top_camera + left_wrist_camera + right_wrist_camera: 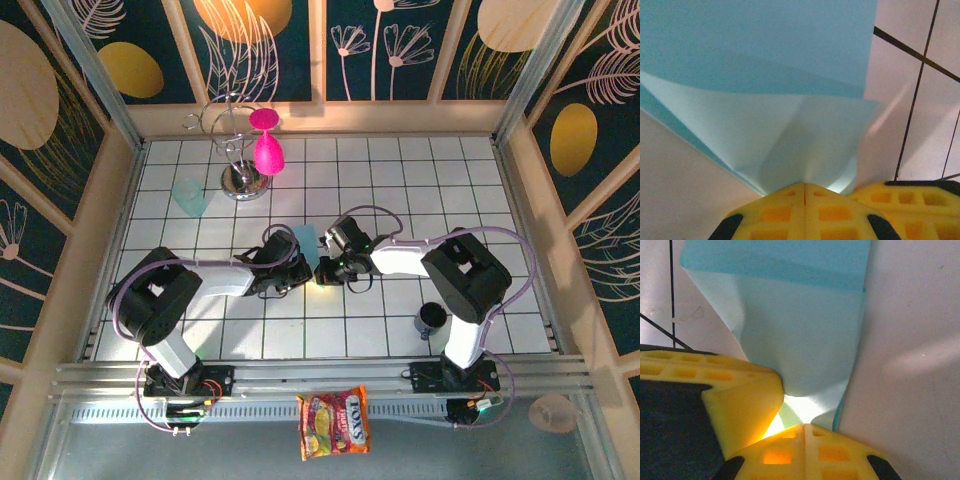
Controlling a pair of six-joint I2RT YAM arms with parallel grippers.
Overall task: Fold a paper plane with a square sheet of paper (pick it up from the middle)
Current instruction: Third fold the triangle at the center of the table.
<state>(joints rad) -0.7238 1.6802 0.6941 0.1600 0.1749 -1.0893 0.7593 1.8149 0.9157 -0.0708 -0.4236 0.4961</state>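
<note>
A white table [400,190] ruled into square tiles by dark lines, walled on three sides. Far left of centre, a chrome stand [240,183] sits on its round base. Just left of it stands a translucent teal cup [190,197]. In the middle is the light-blue square sheet of paper [305,240]; whether it rests on the tiles cannot be told. Near right, a dark mug [432,320]. On the grey strip at the near edge lies a snack packet [335,422].

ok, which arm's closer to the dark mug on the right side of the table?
Right. The dark mug sits just beside the right arm's lower link, near its base; the left arm stands well away on the opposite side.
</note>
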